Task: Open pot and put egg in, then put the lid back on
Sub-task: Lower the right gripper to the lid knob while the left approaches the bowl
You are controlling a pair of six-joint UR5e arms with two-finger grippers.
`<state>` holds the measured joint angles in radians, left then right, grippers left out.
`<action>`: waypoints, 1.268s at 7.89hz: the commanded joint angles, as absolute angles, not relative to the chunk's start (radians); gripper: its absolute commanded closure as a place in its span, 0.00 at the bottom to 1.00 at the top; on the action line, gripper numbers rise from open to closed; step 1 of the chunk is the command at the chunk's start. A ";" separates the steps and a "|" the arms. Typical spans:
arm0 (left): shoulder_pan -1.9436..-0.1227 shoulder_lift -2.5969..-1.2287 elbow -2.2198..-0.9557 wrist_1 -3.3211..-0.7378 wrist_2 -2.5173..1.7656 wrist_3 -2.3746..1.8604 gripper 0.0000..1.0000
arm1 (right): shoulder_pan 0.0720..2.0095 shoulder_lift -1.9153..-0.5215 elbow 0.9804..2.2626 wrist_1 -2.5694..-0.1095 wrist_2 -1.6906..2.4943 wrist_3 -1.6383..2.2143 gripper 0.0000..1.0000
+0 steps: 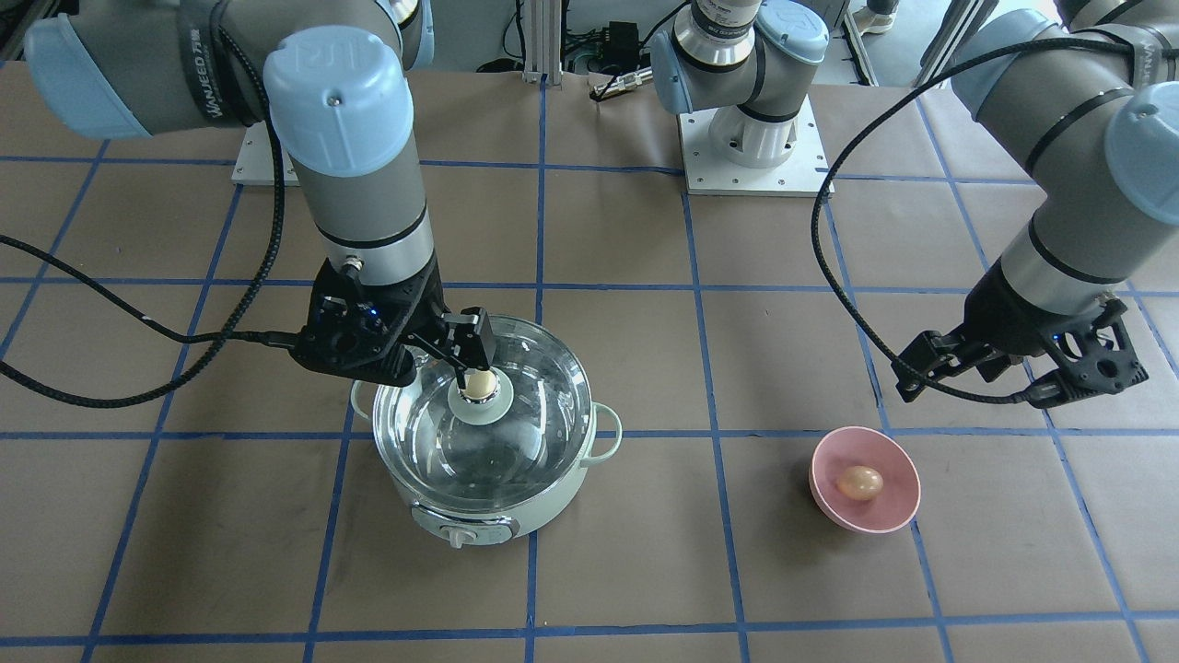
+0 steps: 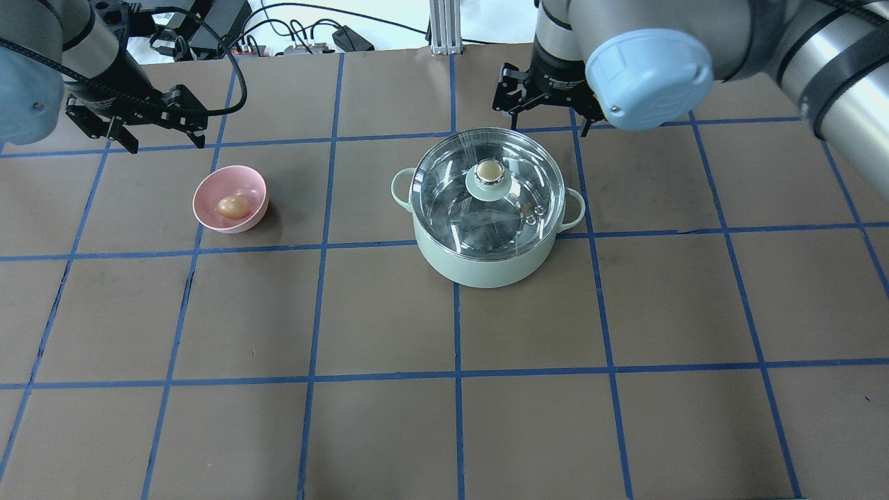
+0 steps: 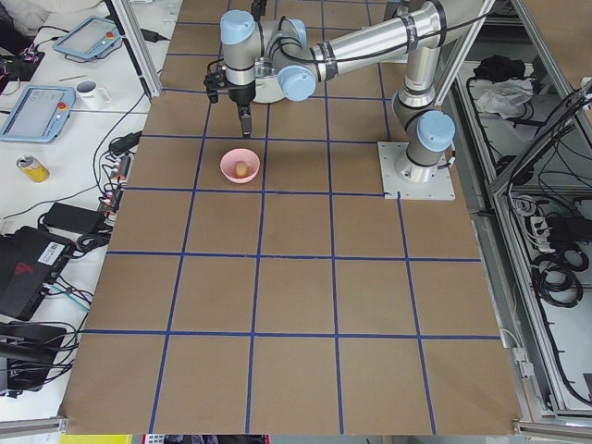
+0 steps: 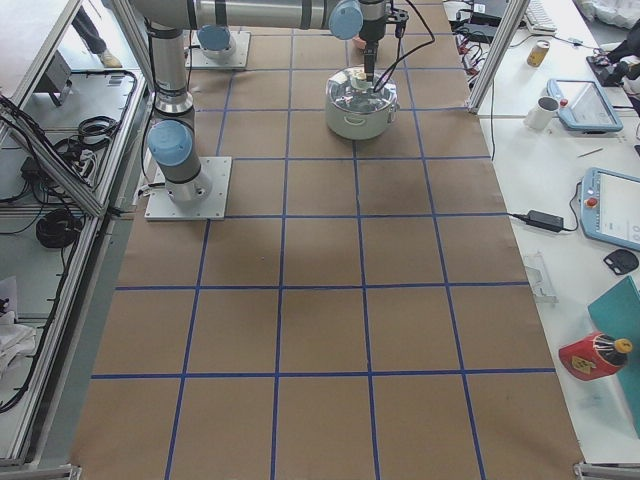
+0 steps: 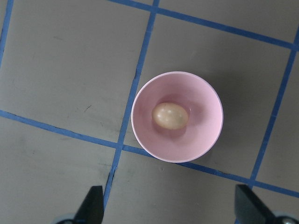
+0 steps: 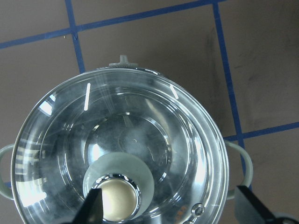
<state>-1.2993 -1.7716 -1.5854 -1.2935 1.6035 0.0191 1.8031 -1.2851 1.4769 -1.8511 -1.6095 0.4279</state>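
The mint-green pot (image 2: 486, 267) stands mid-table with the glass lid (image 2: 517, 201) on it; the lid's beige knob (image 2: 490, 170) is on top. The egg (image 2: 233, 205) lies in a pink bowl (image 2: 251, 186) to the left. My right gripper (image 1: 442, 361) is open over the lid, one finger beside the knob (image 6: 117, 200). In the right wrist view the lid (image 6: 154, 126) fills the frame between the wide-apart fingers. My left gripper (image 5: 169, 205) is open above the bowl (image 5: 201, 135) and egg (image 5: 170, 115), touching neither.
The table is brown paper with blue tape grid lines. The arm bases (image 1: 755, 138) stand on white plates at the robot's side. Black cables (image 1: 138, 322) hang from both wrists. Cups, tablets and other items lie on benches beyond the table ends.
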 commanded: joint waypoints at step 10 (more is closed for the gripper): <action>-1.281 -1.954 -1.638 -1.092 1.600 0.759 0.00 | 1.867 -1.186 1.486 -1.853 -1.597 0.460 0.06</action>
<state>-1.2815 -1.9337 -1.6375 -1.1317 1.5986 0.5117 1.8668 -1.1904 1.4863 -1.8517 -1.5970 0.4660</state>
